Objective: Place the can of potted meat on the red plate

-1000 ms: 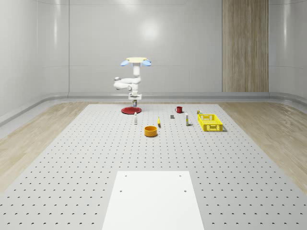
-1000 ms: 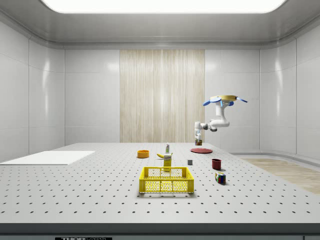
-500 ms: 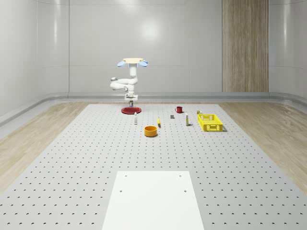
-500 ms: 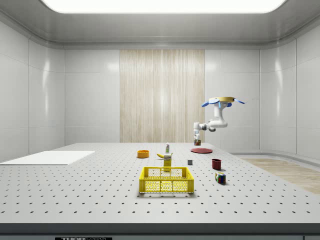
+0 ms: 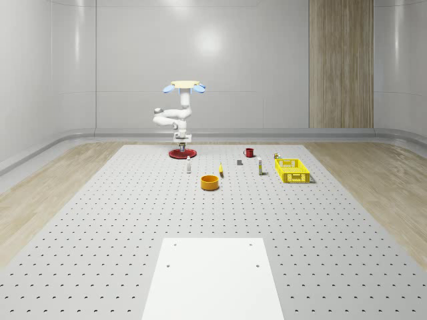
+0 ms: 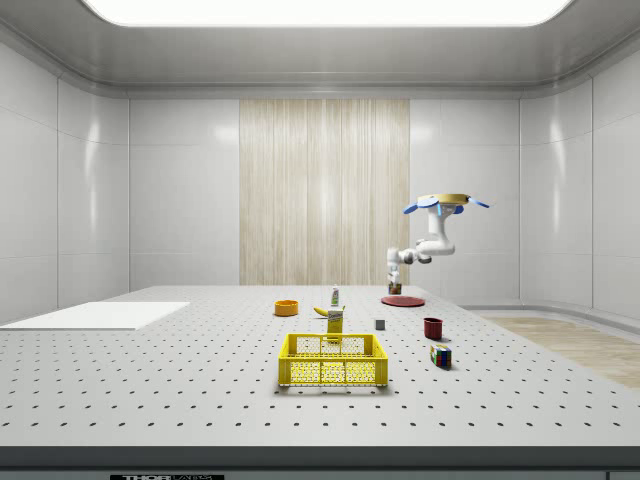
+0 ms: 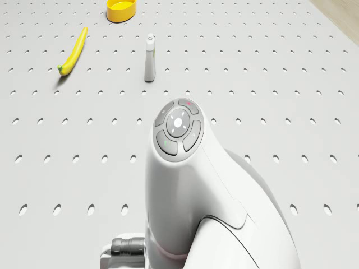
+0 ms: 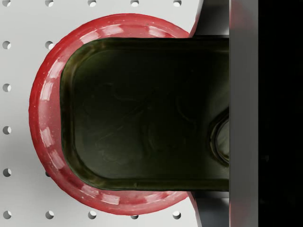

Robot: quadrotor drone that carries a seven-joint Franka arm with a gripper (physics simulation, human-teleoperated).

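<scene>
- One can [image 8: 147,113] sits in our gripper [image 5: 181,141], whose fingers are closed on its sides, directly above the plate [image 8: 40,118].
- We hover the drone [image 5: 185,86] above the plate, at the far side of the table [image 5: 100,227].
- We judge the can stiff, smooth metal, fairly heavy: slippery, so grip flat sides, low.
- The bottle [image 7: 149,58] and banana [image 7: 73,51] lie on the near side of the plate, well apart.

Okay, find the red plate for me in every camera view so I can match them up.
Whole-scene view: round red plate, far end of the table, under the white arm.
Side view: the plate, towards the right, below the arm.
Wrist view: its red rim rings the dark can of potted meat.
Shared landmark: orange bowl.
</scene>
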